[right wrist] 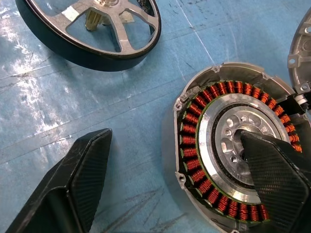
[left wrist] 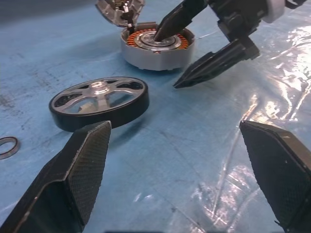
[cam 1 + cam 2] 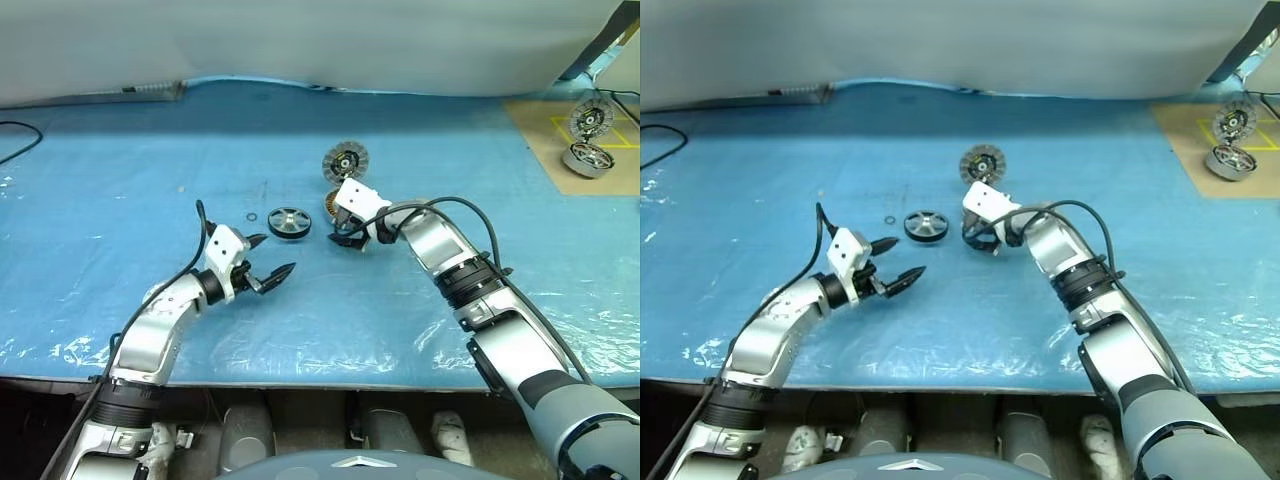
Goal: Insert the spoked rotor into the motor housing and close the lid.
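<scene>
The spoked rotor [image 3: 289,222] lies flat on the blue sheet, dark-rimmed with silver spokes [image 2: 99,101]. To its right sits the motor housing [image 1: 228,145] with its copper windings, and the lid [image 3: 345,160] stands open behind it. My right gripper [image 1: 175,136] is open and straddles the housing's near wall. One of its fingers [image 2: 170,24] rests over the pale centre. The other hangs outside the wall, above the sheet. My left gripper [image 3: 272,257] is open and holds nothing. It hovers just in front of the rotor, pointing at it.
A small metal ring [image 3: 249,215] lies left of the rotor. Far right, a brown board carries a shiny silver spoked unit [image 3: 588,158] and its open lid. A black cable [image 3: 15,140] crosses the far left. The table's front edge [image 3: 300,375] is close.
</scene>
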{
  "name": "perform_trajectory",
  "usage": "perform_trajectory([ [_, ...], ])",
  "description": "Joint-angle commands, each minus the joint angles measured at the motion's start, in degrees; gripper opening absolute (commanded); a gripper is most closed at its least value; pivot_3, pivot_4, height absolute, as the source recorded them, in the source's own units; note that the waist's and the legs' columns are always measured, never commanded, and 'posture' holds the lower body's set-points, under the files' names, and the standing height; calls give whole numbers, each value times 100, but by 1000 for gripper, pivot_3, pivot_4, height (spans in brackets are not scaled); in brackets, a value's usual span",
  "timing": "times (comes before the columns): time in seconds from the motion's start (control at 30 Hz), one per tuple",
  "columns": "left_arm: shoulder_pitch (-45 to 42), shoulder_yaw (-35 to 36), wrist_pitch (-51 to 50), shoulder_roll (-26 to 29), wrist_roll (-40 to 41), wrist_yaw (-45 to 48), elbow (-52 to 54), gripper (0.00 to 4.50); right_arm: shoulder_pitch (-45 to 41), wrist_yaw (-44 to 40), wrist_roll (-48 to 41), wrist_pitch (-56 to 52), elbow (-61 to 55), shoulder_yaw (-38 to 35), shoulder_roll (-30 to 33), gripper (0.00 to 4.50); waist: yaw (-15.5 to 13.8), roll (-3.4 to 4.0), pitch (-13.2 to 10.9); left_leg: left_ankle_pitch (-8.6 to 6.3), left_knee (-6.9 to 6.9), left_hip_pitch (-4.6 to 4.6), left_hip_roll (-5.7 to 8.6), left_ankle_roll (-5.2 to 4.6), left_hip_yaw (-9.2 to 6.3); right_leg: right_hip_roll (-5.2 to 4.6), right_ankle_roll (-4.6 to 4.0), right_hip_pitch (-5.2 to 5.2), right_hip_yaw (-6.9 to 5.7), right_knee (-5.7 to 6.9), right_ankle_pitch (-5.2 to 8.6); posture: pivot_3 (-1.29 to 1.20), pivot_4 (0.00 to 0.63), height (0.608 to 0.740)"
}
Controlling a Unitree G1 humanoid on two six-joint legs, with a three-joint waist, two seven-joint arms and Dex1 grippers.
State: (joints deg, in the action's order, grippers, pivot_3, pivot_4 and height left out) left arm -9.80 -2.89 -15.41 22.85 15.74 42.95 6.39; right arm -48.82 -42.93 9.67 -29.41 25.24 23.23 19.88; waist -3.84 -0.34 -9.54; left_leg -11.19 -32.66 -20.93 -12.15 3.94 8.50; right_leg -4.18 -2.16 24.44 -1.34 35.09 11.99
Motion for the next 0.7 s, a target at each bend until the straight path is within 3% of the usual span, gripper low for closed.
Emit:
perform_trajectory([
  [0.03,48,10,278,39,-32,21,139,4500,-115,-156,80,-314,87,27,16,3558,-3,0,0,0,-1,1,0,0,0,0,0,0,0,2,0,0,150,740],
  [0.2,132,-5,467,21,-101,35,4,4500,-243,-240,146,-399,229,43,24,1868,-3,-1,1,0,-5,1,-1,0,0,0,-2,-1,0,6,1,0,150,740],
  [0.23,144,-5,500,16,-117,27,-24,4500,-257,-265,151,-419,236,38,22,1712,-2,-1,1,0,-5,6,-1,0,1,0,-3,-3,1,9,2,0,150,740],
  [0.43,213,25,619,-16,-133,4,-125,4500,-104,-460,109,-795,-161,12,117,1705,-12,-1,1,0,-10,14,-4,0,2,0,-10,-3,1,26,7,0,150,740],
  [0.7,302,35,731,-28,-136,5,-233,4500,1076,-475,93,-1815,-2026,152,388,1705,-15,-2,3,-1,-4,18,-4,1,2,0,-11,-6,1,24,8,0,150,740],
])
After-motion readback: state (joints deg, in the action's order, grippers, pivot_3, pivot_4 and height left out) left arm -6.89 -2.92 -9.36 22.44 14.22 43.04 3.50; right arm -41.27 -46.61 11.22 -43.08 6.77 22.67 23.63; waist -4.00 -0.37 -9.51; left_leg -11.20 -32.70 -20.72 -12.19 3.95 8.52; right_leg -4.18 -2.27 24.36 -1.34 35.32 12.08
